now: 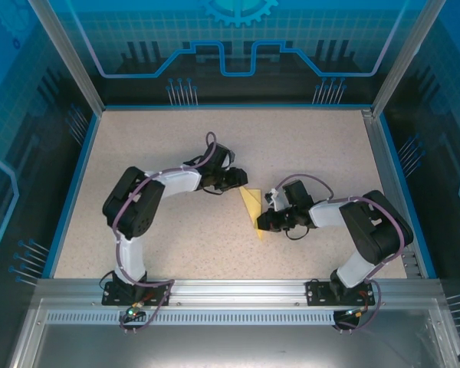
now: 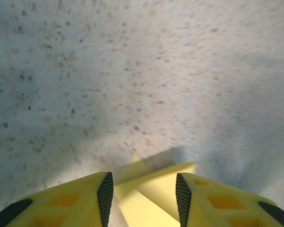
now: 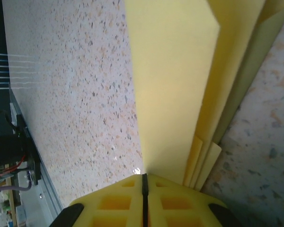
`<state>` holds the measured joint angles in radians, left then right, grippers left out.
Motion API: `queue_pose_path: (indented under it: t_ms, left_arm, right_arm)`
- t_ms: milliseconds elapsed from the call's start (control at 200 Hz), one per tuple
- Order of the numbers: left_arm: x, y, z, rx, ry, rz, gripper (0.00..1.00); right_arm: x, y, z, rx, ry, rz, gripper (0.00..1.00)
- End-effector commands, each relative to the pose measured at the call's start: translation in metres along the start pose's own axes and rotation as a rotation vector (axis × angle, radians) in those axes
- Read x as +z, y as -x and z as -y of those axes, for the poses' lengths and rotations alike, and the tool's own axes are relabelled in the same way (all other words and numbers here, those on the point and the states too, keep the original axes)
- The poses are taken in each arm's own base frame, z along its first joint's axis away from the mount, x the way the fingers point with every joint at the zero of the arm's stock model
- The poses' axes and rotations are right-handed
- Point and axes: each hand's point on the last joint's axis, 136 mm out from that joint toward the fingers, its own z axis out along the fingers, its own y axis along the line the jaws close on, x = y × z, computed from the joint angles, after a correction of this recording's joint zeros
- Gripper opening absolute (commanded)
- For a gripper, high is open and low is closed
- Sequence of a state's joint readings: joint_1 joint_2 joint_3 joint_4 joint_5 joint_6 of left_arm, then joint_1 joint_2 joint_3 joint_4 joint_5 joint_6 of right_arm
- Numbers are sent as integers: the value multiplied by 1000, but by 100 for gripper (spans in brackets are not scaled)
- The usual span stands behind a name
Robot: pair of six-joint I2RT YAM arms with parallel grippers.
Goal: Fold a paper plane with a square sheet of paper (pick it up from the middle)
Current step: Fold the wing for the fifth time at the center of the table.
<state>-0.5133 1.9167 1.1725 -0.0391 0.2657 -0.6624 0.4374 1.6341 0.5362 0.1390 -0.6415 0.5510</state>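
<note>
Here we go: your right claw (image 3: 144, 182) is squeezed fully together, black pads meeting in one thin line. It has the narrow yellow folded paper plane (image 3: 175, 85) pinched by an edge. The layered paper fans straight out ahead of those fingertips, low over the speckled beige table (image 3: 71, 94).

Over to your left claw (image 2: 144, 189): the jaws stand partly apart. A corner of the plane sits in the gap between the two yellow fingers (image 2: 80, 198), with a raised fold just beyond them (whether the pads actually touch the paper, I cannot tell).

From above, your two claws face each other with the paper between them. The left claw is at the plane's far end and the right claw comes in from the side near its close end. The plane runs as a slim triangle from one set of fingertips to the other.
</note>
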Motion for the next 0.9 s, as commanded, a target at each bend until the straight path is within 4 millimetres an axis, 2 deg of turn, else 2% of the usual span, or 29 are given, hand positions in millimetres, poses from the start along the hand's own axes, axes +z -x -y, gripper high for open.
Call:
queue_pose_path:
  t_ms: [0,80,160,265,355,460,705,815,895]
  left_arm:
    - [-40,-1,35,42,-98,42,44]
    - [-47,-20,50,75,-136,16,43]
    - [-44,-42,59,115,-159,-32,40]
    - [-27,-65,57,127,-154,-94,38]
    - [-8,-76,54,112,-164,-141,36]
    - [9,-78,50,101,-164,-165,36]
    - [35,-72,18,102,-19,-149,36]
    - [42,-77,6,95,22,-170,35]
    - [46,-85,-5,74,46,-191,35]
  right_arm:
    - [-1,-42,16,98,-21,-141,10]
    - [-3,-40,11,76,-7,-137,10]
    - [-4,-38,8,62,4,-135,11]
    - [-5,-36,7,54,0,-129,10]
    - [-6,-36,9,57,-13,-125,11]
    - [-7,-35,10,61,-26,-120,11]
    - [-10,-29,4,63,-26,-103,12]
    - [-14,-21,-5,72,-31,-86,14]
    - [-16,-9,-19,58,-51,-61,15]
